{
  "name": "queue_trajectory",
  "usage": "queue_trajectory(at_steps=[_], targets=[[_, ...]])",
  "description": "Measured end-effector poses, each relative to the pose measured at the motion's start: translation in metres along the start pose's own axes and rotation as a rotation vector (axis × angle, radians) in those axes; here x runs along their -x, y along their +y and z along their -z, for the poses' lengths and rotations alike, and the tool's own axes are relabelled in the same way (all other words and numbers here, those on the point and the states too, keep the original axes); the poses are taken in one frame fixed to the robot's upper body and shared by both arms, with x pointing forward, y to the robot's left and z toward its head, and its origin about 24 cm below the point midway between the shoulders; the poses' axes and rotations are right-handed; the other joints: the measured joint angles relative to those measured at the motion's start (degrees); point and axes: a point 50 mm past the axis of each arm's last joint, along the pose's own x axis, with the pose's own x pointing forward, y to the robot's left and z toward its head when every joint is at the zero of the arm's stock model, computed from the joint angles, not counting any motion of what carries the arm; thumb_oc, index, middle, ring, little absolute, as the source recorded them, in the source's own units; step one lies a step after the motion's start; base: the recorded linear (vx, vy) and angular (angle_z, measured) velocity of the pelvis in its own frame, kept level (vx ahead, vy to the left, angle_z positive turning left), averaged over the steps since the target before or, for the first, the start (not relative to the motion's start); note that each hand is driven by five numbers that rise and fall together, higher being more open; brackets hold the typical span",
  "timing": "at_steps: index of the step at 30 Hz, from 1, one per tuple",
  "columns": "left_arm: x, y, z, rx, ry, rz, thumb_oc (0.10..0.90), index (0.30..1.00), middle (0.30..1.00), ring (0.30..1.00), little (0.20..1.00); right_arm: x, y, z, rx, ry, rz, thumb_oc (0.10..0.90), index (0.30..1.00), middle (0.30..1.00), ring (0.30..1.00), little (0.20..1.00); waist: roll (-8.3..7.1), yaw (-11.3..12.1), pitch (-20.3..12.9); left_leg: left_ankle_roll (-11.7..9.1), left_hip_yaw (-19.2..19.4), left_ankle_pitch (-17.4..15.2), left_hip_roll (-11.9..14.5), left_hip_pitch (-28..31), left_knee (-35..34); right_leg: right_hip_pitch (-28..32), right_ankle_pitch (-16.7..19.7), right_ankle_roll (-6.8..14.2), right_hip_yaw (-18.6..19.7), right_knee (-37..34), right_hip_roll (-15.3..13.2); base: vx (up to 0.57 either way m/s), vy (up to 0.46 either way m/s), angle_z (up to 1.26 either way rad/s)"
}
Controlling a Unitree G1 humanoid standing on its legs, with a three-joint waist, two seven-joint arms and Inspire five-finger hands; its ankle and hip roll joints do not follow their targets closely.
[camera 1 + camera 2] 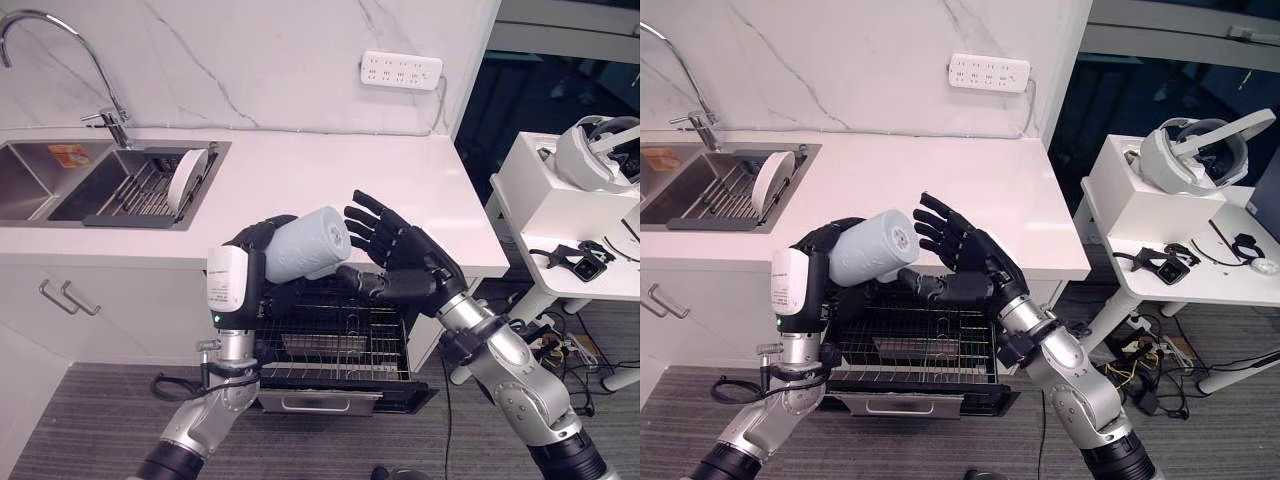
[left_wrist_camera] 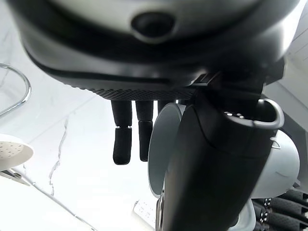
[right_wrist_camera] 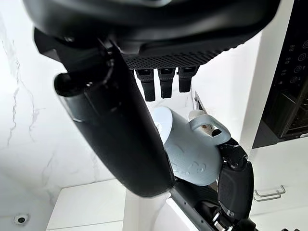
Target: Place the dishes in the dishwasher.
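A pale blue mug (image 1: 307, 244) lies sideways in my left hand (image 1: 258, 250), whose fingers curl round it above the open dishwasher rack (image 1: 335, 335). The same mug (image 3: 190, 149) shows its handle in the right wrist view. My right hand (image 1: 395, 245) is open, fingers spread, just right of the mug's base with its thumb reaching under it. A white plate (image 1: 187, 177) stands upright in the sink's drying rack (image 1: 140, 195) at the left.
The white counter (image 1: 330, 190) runs behind the hands, its front edge above the pulled-out black wire rack. A chrome tap (image 1: 100, 80) stands over the sink. A white side table (image 1: 575, 230) with a headset and cables is at the right.
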Motion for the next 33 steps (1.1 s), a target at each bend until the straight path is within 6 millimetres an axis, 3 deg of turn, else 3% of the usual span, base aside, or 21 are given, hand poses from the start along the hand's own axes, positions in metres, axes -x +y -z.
queue_trajectory(at_steps=[33], targets=[[0.0023, -0.0026, -0.0032, 0.007, -0.033, 0.009, 0.400, 0.300, 0.300, 0.300, 0.300, 0.0048, 0.0011, 0.0089, -0.012, 0.045, 0.008, 0.800, 0.900, 0.900, 0.900, 0.900, 0.18, -0.6, -0.1, 0.0, 0.1, 0.0, 0.0, 0.0, 0.0, -0.1, 0.0, 0.0, 0.1, 0.1, 0.0, 0.00, 0.000, 0.00]])
